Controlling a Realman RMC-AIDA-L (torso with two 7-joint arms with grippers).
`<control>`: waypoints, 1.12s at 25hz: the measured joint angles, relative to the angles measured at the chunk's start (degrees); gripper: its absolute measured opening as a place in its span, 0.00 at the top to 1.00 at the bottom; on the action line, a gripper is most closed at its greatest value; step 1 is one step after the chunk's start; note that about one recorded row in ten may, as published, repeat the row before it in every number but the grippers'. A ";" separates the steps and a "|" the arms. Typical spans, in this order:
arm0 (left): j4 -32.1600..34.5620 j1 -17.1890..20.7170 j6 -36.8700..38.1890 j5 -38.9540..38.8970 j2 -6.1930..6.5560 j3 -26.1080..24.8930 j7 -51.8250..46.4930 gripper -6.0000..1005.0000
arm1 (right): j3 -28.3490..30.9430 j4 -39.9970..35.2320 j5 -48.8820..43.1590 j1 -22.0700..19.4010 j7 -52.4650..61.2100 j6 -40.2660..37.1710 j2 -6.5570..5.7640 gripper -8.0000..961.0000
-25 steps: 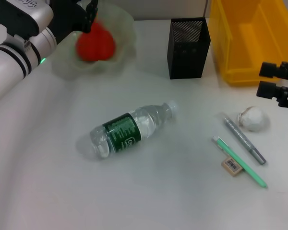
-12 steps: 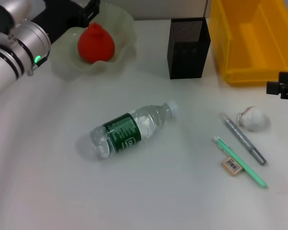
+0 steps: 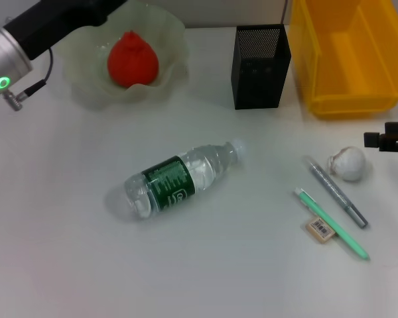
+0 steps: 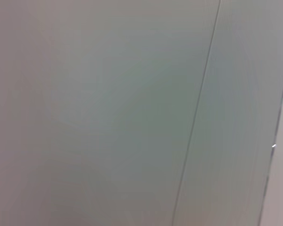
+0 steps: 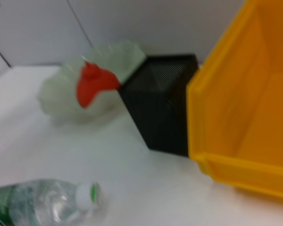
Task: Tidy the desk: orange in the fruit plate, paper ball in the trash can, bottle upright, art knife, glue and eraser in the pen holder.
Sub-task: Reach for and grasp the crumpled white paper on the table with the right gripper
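Note:
The orange (image 3: 132, 58) (image 5: 92, 82) rests in the fruit plate (image 3: 166, 86) (image 5: 56, 94) at the back left. My left gripper (image 3: 103, 6) is at the top edge, above and left of the plate and largely cut off. The bottle (image 3: 179, 180) (image 5: 52, 205) lies on its side mid-table, cap towards the back right. The paper ball (image 3: 348, 163) sits at the right. My right gripper (image 3: 388, 136) hovers open just beyond it at the frame's right edge. A grey pen-shaped tool (image 3: 337, 192), a green one (image 3: 330, 224) and the eraser (image 3: 320, 228) lie near the ball.
The black mesh pen holder (image 3: 261, 65) (image 5: 162, 108) stands at the back centre, and the yellow trash can (image 3: 351, 53) (image 5: 240, 103) is right beside it. I cannot tell which slim tool is the art knife or the glue. The left wrist view holds only a blank pale surface.
My left arm has pulled back up and to the left, away from the fruit plate, leaving the orange in it. My right gripper has come down closer to the paper ball.

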 joint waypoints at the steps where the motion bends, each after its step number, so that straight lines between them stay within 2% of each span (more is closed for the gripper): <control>1: 0.10 0.30 1.34 0.03 0.19 -0.18 -0.99 0.40 | -0.01 0.84 -1.01 0.50 0.11 0.62 0.00 0.26; 7: 0.07 1.06 3.39 0.73 0.30 0.31 -1.35 0.40 | -0.83 6.88 -2.43 3.24 -0.21 5.03 -0.11 0.26; 17: 0.08 2.58 3.80 1.08 0.09 -0.14 -0.83 0.40 | -5.03 11.59 -2.71 4.26 -0.21 10.13 -0.20 0.26; 28: 0.20 3.08 4.59 0.87 -0.14 -0.18 -0.78 0.40 | -5.81 12.33 -4.51 4.45 0.03 10.03 -0.29 0.25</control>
